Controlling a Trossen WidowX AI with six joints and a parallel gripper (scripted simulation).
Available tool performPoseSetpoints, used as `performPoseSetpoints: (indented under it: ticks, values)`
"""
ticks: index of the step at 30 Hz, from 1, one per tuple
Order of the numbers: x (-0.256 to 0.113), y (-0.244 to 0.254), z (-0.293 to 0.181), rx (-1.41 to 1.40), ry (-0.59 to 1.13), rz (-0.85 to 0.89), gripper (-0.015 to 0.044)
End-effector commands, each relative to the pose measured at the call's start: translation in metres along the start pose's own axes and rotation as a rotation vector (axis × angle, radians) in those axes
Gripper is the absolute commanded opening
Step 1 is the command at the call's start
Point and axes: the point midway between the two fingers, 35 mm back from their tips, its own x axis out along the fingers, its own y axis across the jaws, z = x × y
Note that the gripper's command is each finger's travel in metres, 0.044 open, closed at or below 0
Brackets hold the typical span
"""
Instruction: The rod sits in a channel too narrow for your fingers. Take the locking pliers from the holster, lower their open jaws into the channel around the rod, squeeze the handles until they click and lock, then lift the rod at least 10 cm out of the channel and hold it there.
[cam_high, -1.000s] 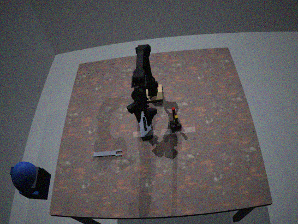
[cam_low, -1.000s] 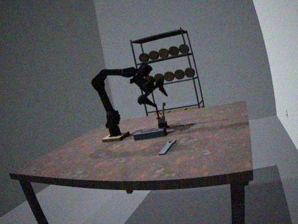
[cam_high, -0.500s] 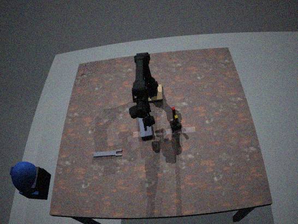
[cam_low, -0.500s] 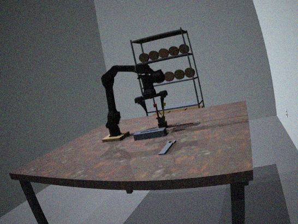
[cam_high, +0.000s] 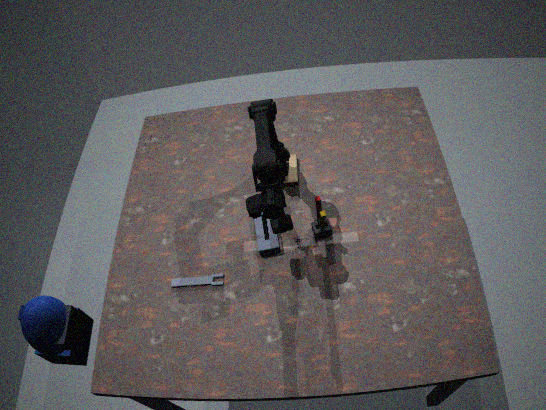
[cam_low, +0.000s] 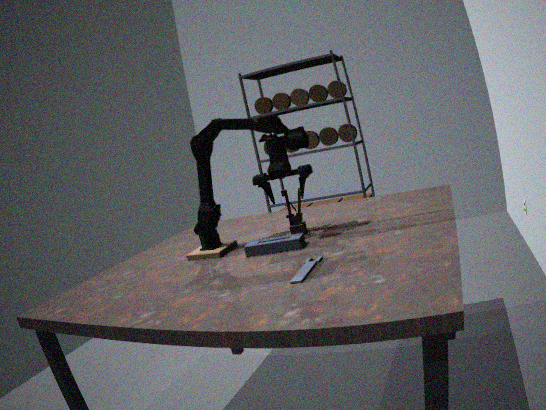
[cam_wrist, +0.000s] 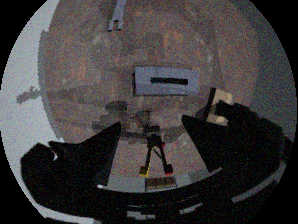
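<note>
The locking pliers (cam_high: 318, 214) (cam_wrist: 157, 151) stand jaws down in the small black holster (cam_high: 322, 231) (cam_low: 298, 228), with one red and one yellow handle end up and spread apart. The blue-grey channel block (cam_high: 270, 245) (cam_low: 275, 245) (cam_wrist: 143, 88) lies beside the holster, with a narrow dark slot along its top. The rod cannot be made out in the slot. My gripper (cam_low: 287, 199) (cam_wrist: 152, 121) is open and empty, pointing down above the table. The handles show between its fingers in the wrist view and the exterior view; in the top view it appears left of the pliers.
A flat grey bar with a forked end (cam_high: 192, 282) (cam_low: 305, 271) (cam_wrist: 117, 11) lies on the table, beyond the block in the wrist view. The arm's pale base plate (cam_high: 293, 172) (cam_low: 201, 255) is near the block. A shelf rack (cam_low: 305, 108) stands behind the table.
</note>
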Motion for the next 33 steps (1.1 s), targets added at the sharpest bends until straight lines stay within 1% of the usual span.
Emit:
performPoseSetpoints:
  ticks: [1, 5, 8, 18, 24, 33]
  values:
    - [0.000, 0.000, -0.024, -0.003, -0.001, -0.002, 0.0440]
    - [0.000, 0.000, -0.047, -0.003, 0.002, -0.002, 0.0440]
    - [0.000, 0.000, -0.051, -0.003, 0.002, -0.002, 0.0440]
    - [0.008, 0.000, -0.090, -0.003, 0.005, -0.002, 0.0440]
    - [0.008, 0.000, -0.096, -0.003, 0.006, -0.003, 0.0440]
    - [0.008, 0.000, -0.132, -0.003, 0.009, -0.003, 0.0440]
